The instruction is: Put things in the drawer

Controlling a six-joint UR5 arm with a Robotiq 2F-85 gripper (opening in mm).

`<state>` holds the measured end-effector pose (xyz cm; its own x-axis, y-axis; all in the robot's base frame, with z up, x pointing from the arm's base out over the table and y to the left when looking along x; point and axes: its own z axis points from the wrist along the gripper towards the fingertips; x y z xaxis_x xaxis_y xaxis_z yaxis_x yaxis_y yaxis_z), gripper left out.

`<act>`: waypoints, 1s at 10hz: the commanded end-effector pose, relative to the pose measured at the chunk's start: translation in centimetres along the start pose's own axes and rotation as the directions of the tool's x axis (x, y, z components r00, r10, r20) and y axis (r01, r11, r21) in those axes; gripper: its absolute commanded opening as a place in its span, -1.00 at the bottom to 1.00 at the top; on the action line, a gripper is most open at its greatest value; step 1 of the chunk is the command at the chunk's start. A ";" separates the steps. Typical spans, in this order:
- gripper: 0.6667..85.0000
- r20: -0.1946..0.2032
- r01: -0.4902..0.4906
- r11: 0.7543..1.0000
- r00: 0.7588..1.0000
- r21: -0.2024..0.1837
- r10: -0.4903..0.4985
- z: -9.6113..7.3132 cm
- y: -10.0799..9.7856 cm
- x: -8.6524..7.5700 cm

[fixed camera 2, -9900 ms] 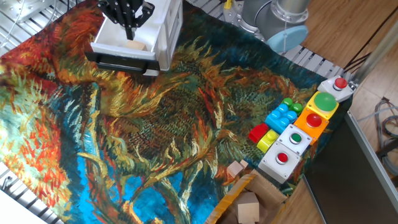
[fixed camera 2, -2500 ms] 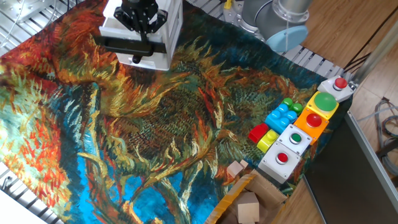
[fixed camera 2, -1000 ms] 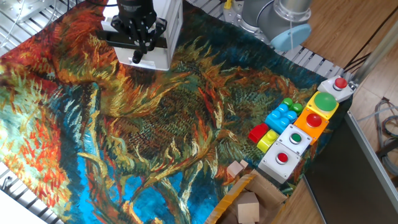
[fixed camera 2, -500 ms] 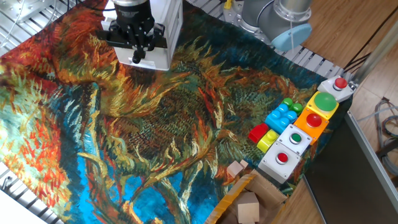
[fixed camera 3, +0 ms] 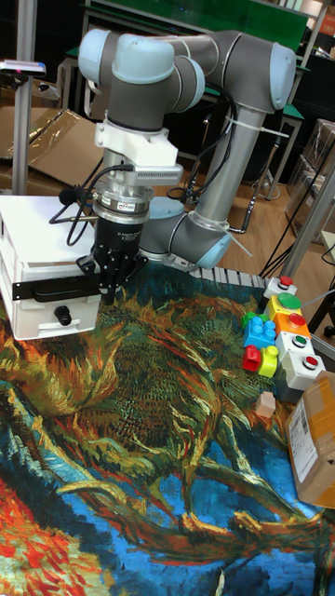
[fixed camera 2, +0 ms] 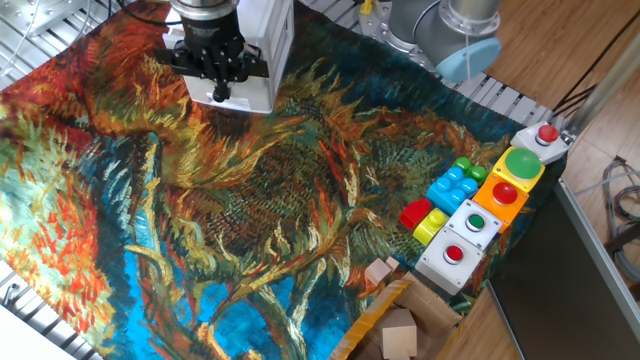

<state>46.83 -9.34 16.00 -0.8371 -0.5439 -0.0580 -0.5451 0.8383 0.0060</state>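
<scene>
The drawer point(fixed camera 3: 56, 291) is pushed shut into the white cabinet point(fixed camera 2: 262, 50) now; a moment ago it stood open with a wood cube inside. That cube is hidden, so this part looks done. The tool point(fixed camera 3: 110, 291) is at the drawer's front, fingers pressed together. Another wood cube point(fixed camera 2: 379, 272) waits far off by the cardboard box point(fixed camera 2: 400, 325) and toy bricks point(fixed camera 2: 452, 186).

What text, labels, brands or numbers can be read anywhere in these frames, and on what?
None is legible.
Cardboard box: a label patch on its side, too blurred to read.
Button boxes: coloured buttons only, no readable markings.
White cabinet: no text visible.
</scene>
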 end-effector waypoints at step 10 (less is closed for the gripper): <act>-0.98 -0.026 -0.026 0.997 0.999 -0.068 0.024 -2.0 1.6 6.0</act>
<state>41.94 -10.98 17.20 -0.8501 -0.5258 -0.0298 -0.5266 0.8486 0.0513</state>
